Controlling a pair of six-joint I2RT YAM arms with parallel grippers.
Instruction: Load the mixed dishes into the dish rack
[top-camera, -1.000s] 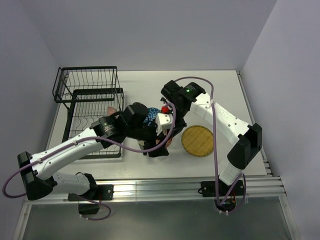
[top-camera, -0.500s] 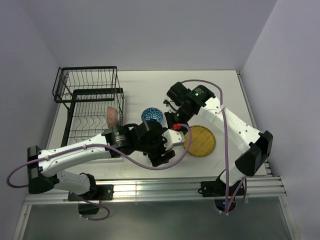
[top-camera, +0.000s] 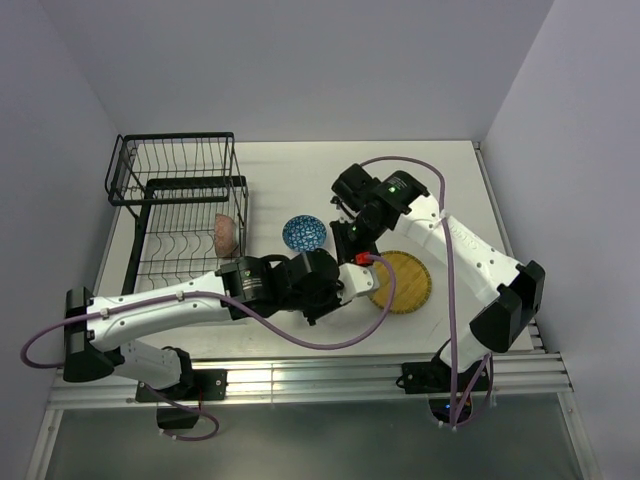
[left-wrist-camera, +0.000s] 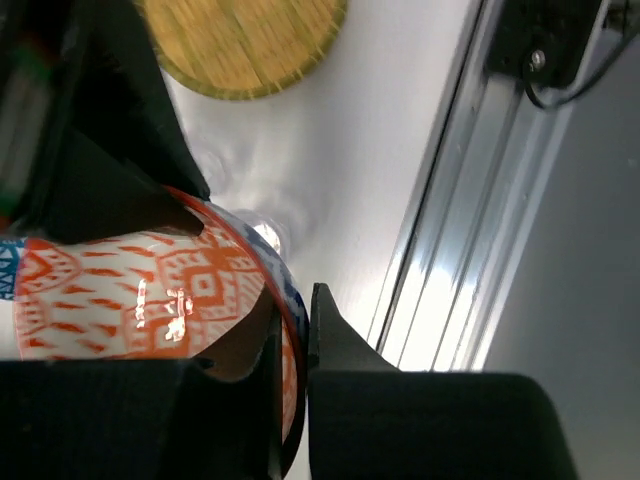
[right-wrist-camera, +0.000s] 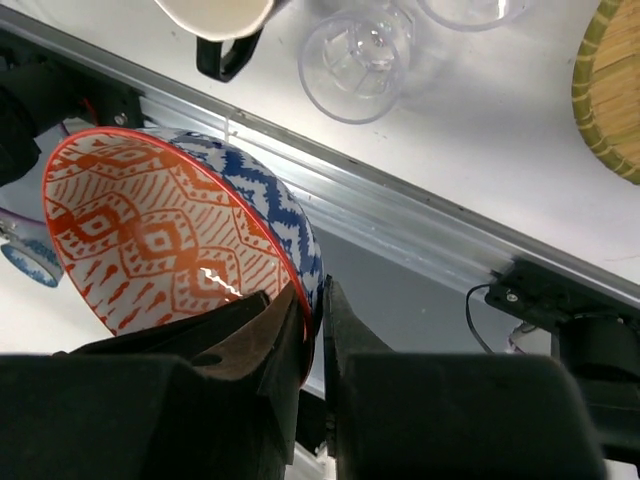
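An orange-red bowl (right-wrist-camera: 150, 240), blue on its outside, hangs tilted above the table. Its rim is pinched by both grippers. My right gripper (right-wrist-camera: 315, 290) is shut on one part of the rim. My left gripper (left-wrist-camera: 295, 300) is shut on another part of the same bowl (left-wrist-camera: 150, 290). From above, both grippers (top-camera: 348, 258) meet beside the yellow plate (top-camera: 402, 282) and hide this bowl. A blue bowl (top-camera: 305, 233) rests on the table to their left. The dish rack (top-camera: 150, 185) stands at far left with a pale bowl (top-camera: 227, 235) on edge in its lower tier.
The right wrist view shows a dark mug (right-wrist-camera: 215, 15) and two clear glasses (right-wrist-camera: 360, 65) on the table beyond the held bowl. The metal rail (top-camera: 330, 375) runs along the table's near edge. The left forearm (top-camera: 170, 305) lies across the table in front of the rack.
My left gripper turned and sank slightly beside the right gripper, and closed on the orange-red bowl's rim. The right gripper shifted slightly nearer.
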